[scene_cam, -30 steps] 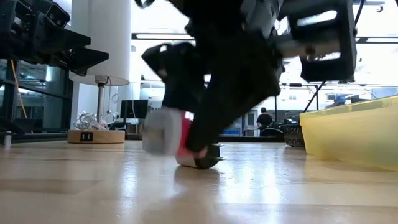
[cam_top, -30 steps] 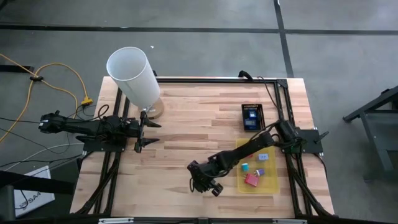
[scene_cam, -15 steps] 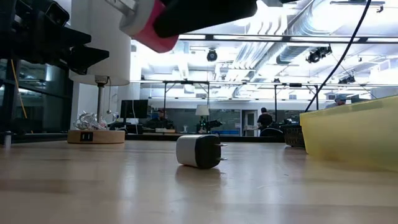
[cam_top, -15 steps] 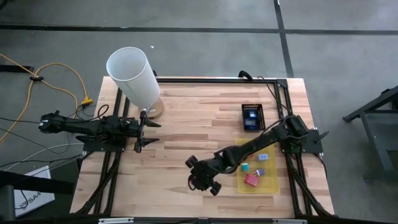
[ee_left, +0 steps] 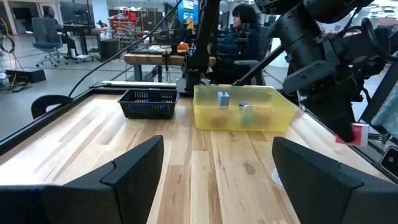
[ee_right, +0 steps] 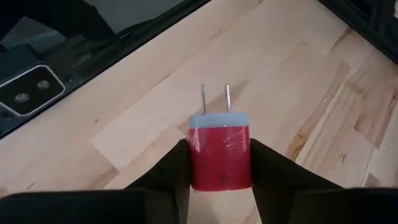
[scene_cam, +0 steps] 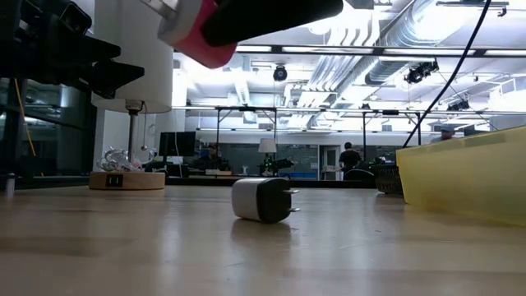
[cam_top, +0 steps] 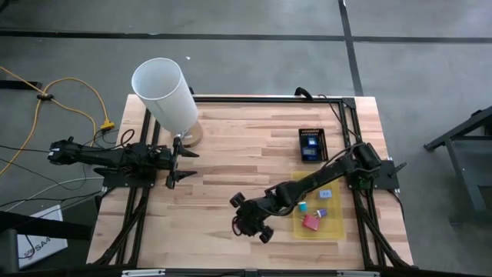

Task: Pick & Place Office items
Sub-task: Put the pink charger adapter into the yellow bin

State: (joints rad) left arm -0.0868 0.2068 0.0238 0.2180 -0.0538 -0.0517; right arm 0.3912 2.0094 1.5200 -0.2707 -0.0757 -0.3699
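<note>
Tabletop (cam_top: 231, 146): white cylinder (cam_top: 164, 94) at the back-left corner, yellow tray (cam_top: 332, 223) on the right side. Left end effector (cam_top: 175, 160) parked near the cylinder, fingers apart, nothing between them. Right end effector (cam_top: 247, 225) near the front edge left of the tray, raised off the wood, clamped on a red charger plug (ee_right: 221, 152), prongs pointing outward. White charger plug (scene_cam: 260, 200) lies on the tabletop.

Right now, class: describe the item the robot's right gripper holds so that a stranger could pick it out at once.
Find the yellow tray near the table's right edge; just left of it hangs the right gripper. Between its fingers is a red plug adapter, a small block with a pale top and two metal prongs, lifted off the wood, unlike the white adapter lying below.
</note>
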